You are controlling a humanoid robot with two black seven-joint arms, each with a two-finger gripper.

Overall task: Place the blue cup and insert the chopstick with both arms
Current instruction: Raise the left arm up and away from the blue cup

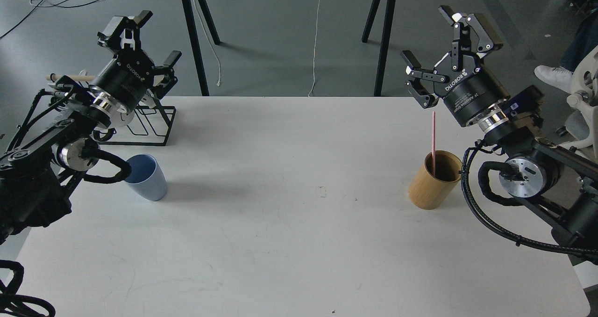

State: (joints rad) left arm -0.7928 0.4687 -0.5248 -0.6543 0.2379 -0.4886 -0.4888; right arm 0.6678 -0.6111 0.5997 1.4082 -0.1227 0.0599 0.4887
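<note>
Two hands up off the bench (299, 242), both spread wide & holding nothing. Left hand (147, 43) hangs above the black wire rack (154, 127) at the far-left; right hand (444, 50) is raised at far-right, fingers apart, above and behind the holder.

Blue cup (147, 176) stands upright on the bench's left side, near the left arm's elbow joint, mouth open upward, nothing in it. It's on the left arm's side, so prob. that arm's job to take it and set it toward the middle.

Chopstick (434, 139) stands near-vertical in the tan bamboo holder (433, 180) on the right side, lower end inside, top poking well above the rim. That leaves a free length for the right hand to pinch from above.

Judgement: task not begun; cup and stick well apart, on opposite sides. Middle of the bench looks like the meeting spot. Thin stick = easy to slip or tilt when pinched; light cup may tip if nudged.
</note>
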